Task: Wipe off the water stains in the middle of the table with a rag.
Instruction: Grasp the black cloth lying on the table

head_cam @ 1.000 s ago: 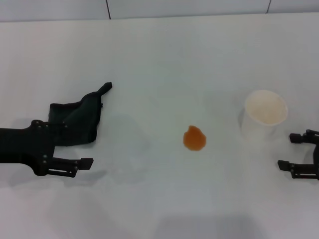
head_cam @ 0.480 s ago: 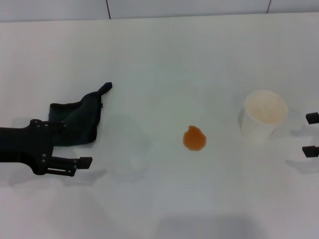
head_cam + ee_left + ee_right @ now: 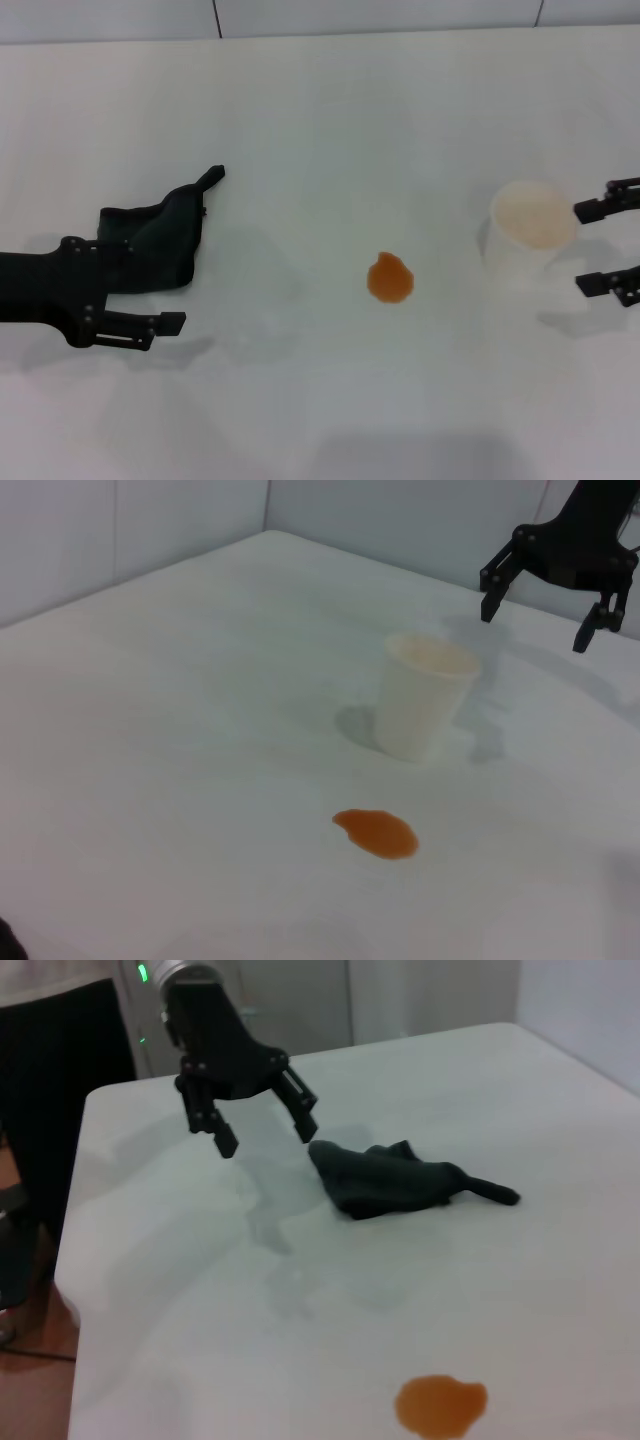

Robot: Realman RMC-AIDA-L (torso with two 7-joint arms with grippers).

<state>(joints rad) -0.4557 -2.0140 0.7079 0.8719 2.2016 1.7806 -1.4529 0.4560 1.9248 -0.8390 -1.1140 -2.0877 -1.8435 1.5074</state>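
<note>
The water stain (image 3: 390, 278) is a small orange-brown blot in the middle of the white table (image 3: 320, 110); it also shows in the left wrist view (image 3: 377, 833) and the right wrist view (image 3: 441, 1405). The dark green-black rag (image 3: 160, 238) lies crumpled at the left, its pointed tail toward the far side, and shows in the right wrist view (image 3: 385, 1188) too. My left gripper (image 3: 150, 287) is open and empty, hovering at the rag's near edge (image 3: 268, 1138). My right gripper (image 3: 592, 248) is open and empty, just right of the cup (image 3: 535, 625).
A white paper cup (image 3: 533, 235) stands upright right of the stain, and also shows in the left wrist view (image 3: 420, 695). A wall runs along the table's far edge. In the right wrist view the table's edge (image 3: 75, 1260) drops off behind my left arm.
My right gripper has moved from the near right edge of view to just beside the cup, fingers still spread. My left gripper and the rag have barely moved.
</note>
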